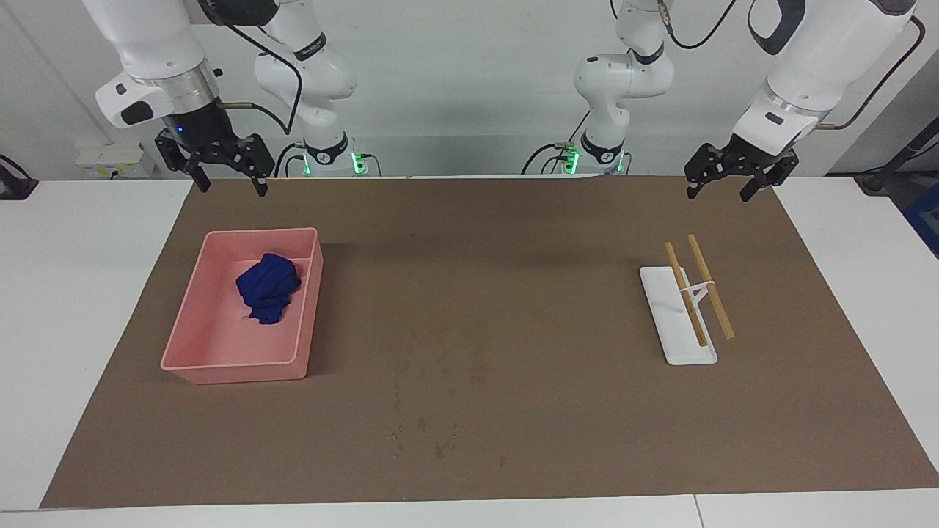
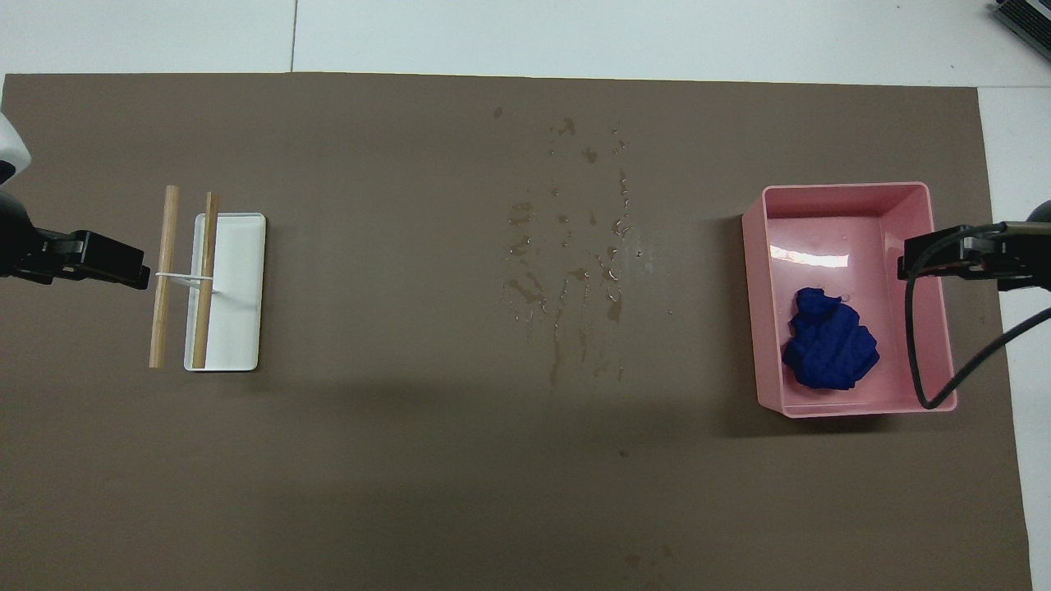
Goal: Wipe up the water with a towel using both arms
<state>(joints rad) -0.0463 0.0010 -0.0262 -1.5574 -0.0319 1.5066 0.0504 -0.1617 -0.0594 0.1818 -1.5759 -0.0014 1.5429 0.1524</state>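
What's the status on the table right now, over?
Right gripper open, empty, raised over the mat's edge by the pink plastic bin. Left gripper open, waiting. Crumpled dark blue towel in bin. Water droplets mid-mat, nothing blocking.

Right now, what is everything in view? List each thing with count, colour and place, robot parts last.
mat: one, brown, covering most of the white table.
bin: one, pink, toward the right arm's end.
towel: one, dark blue, crumpled in the bin.
water: scattered drops, mid-mat.
tray: one, white, toward the left arm's end.
sticks: two, wooden, joined by a white band, lying across the tray's edge.
right gripper: black, open, raised over the mat's edge beside the bin, empty.
left gripper: black, open, raised over the mat's edge by the tray, waiting.
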